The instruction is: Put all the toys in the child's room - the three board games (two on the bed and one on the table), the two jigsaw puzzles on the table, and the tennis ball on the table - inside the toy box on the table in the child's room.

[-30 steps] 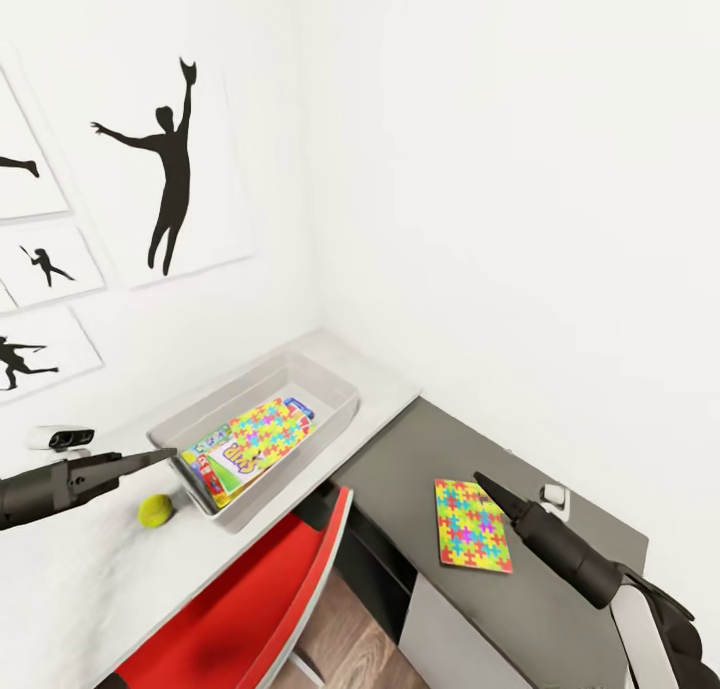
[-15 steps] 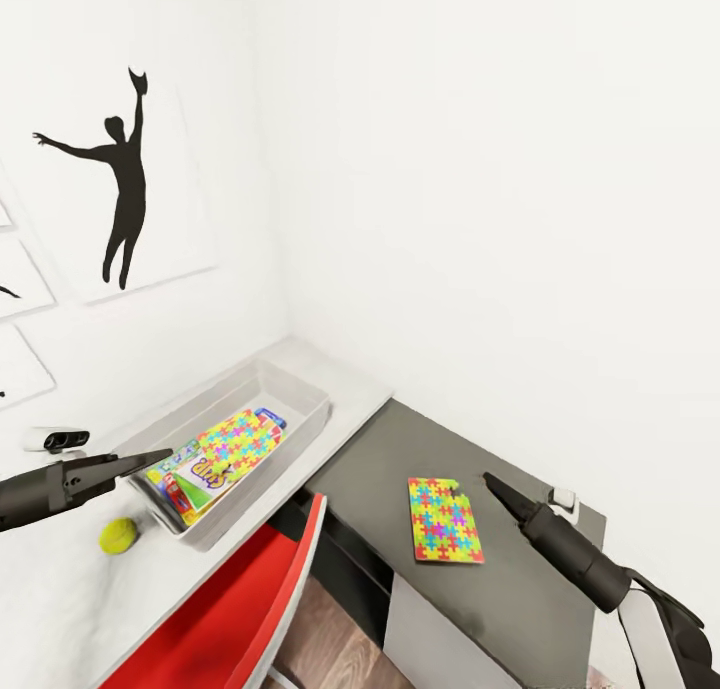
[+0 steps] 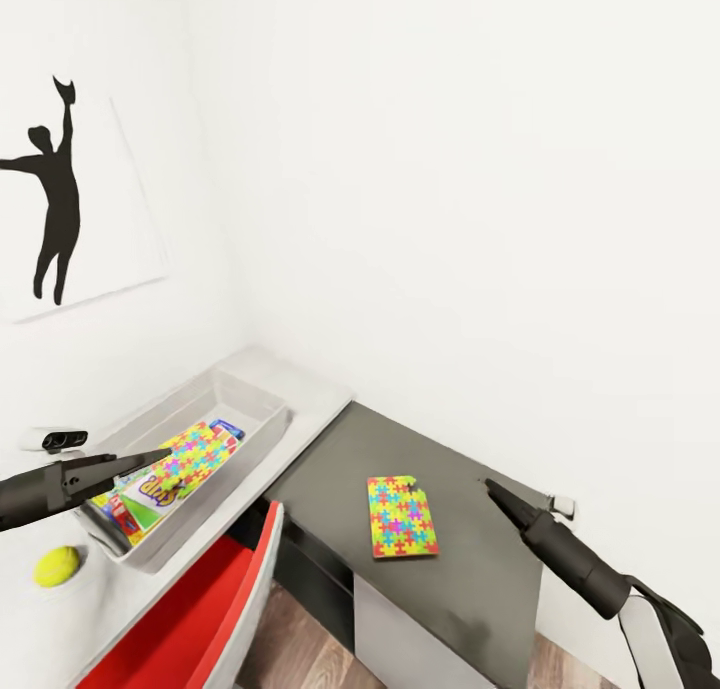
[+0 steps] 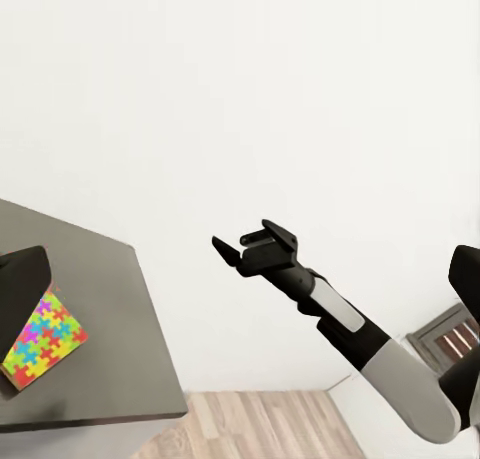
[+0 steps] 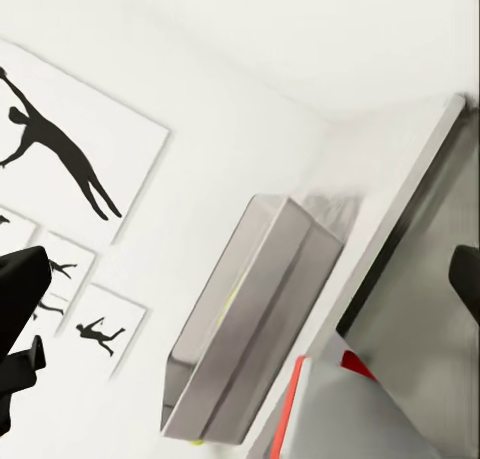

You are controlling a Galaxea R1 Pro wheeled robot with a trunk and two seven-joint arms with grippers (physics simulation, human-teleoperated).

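Right gripper [image 3: 492, 488], its jaw state impossible to tell, hovered near the jigsaw puzzle [image 3: 401, 516], a thin, light, probably stiff board best pinched at an edge.

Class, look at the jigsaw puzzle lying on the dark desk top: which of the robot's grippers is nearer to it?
Right. The right gripper hangs just beside the jigsaw puzzle, over the same dark top. The left gripper is farther, over the toy box.
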